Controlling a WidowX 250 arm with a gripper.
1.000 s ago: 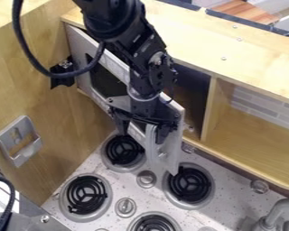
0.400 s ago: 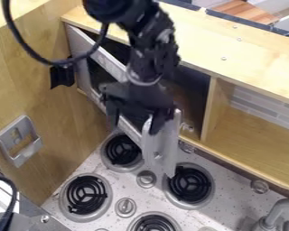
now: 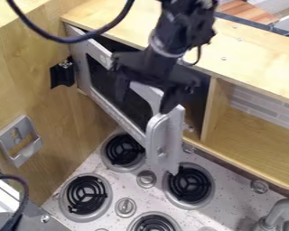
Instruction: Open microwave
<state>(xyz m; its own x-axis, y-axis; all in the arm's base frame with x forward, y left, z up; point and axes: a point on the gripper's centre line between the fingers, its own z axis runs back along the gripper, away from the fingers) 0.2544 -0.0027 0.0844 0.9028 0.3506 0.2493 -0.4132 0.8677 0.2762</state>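
Note:
The gripper (image 3: 144,97) hangs over the microwave's open door, in the upper middle of the view. Its two fingers are spread wide, with the left finger in front of the door's dark window and the right finger at the top of the pale handle end. The grey-framed microwave door (image 3: 115,109) stands swung out from its left side, over the stove. Its silver handle piece (image 3: 165,140) is at the free right end. Part of the dark microwave interior shows behind the gripper, and the arm hides the rest.
A stove top (image 3: 153,164) with several black coil burners and knobs lies below the door. A wooden wall (image 3: 50,117) with a metal bracket (image 3: 19,140) stands at left. To the right are an open shelf (image 3: 255,131) and a grey faucet (image 3: 282,212); the wooden top (image 3: 189,40) runs behind.
The gripper has risen and moved away from the door's lower front, toward the back of the view. The door stays swung out in about the same place.

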